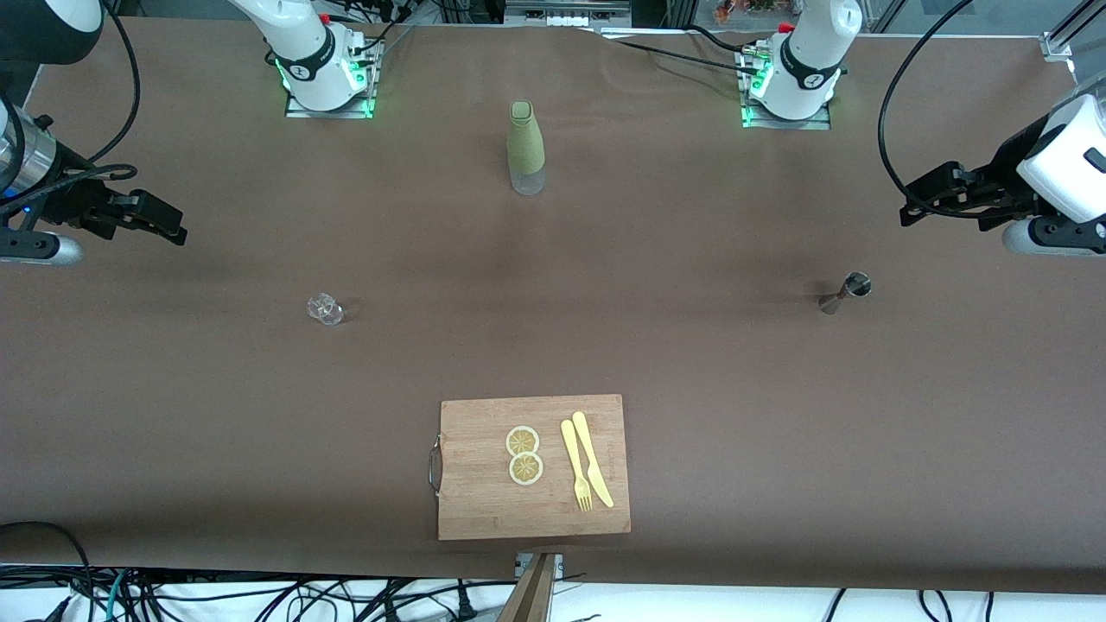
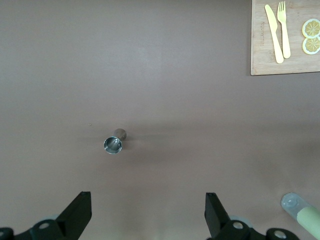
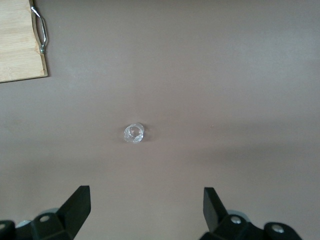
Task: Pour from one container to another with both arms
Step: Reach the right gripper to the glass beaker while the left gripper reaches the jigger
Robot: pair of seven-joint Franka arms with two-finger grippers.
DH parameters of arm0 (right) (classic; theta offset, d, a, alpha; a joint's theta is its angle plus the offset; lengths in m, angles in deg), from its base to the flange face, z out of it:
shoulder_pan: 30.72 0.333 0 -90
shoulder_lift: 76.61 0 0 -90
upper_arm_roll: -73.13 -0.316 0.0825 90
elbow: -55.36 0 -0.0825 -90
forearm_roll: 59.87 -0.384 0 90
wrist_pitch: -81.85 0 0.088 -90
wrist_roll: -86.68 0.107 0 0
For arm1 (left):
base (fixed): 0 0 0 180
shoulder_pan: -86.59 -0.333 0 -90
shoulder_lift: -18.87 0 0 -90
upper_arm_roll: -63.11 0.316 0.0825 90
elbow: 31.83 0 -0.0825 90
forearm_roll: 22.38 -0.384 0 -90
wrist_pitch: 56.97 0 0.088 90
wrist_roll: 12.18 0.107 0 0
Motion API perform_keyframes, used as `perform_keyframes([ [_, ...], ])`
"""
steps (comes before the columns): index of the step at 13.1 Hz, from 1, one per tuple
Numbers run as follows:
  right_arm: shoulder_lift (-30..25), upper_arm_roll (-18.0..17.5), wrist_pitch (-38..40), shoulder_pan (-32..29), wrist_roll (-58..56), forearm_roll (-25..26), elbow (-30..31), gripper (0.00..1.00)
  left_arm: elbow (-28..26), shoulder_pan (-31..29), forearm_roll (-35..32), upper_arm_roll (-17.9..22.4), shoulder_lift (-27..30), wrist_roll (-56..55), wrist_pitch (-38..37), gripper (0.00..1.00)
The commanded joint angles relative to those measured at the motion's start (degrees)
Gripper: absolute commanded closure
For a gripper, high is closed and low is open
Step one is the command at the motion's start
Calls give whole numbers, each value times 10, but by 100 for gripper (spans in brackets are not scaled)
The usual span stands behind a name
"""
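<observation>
A small metal jigger (image 1: 847, 292) stands on the brown table toward the left arm's end; it also shows in the left wrist view (image 2: 115, 142). A small clear glass (image 1: 325, 308) stands toward the right arm's end, seen too in the right wrist view (image 3: 134, 133). A tall bottle (image 1: 525, 149) with an olive-green sleeve stands mid-table near the bases. My left gripper (image 1: 907, 212) hangs open in the air near the jigger, its jaws (image 2: 148, 200) empty. My right gripper (image 1: 177, 229) hangs open near the glass, nothing between its fingers (image 3: 146, 200).
A wooden cutting board (image 1: 484, 501) with a metal handle lies near the front edge. On it are two lemon slices (image 1: 524, 454), a yellow fork (image 1: 575, 466) and a yellow knife (image 1: 593, 458). Bare brown tabletop surrounds the jigger and the glass.
</observation>
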Motion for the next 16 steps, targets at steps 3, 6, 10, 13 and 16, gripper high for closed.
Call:
perform_keyframes([
  [3, -3, 2, 11, -2, -10, -3, -6, 0, 6, -1, -14, -3, 0, -3, -4, 0],
  [6, -3, 2, 12, -2, -10, -3, -5, 0, 6, -1, -14, -2, 0, -3, -4, 0],
  [10, 2, 2, 11, -4, -10, -4, -5, 0, 2, -3, -6, 1, -1, -3, -4, 0],
  [13, 23, 3, 13, -7, -12, -8, 1, 0, 1, -11, -7, 3, -4, -1, -2, 0],
  [16, 44, 5, 80, -10, -27, -60, -3, 0, -2, -16, -10, 30, -5, 58, -3, 0],
])
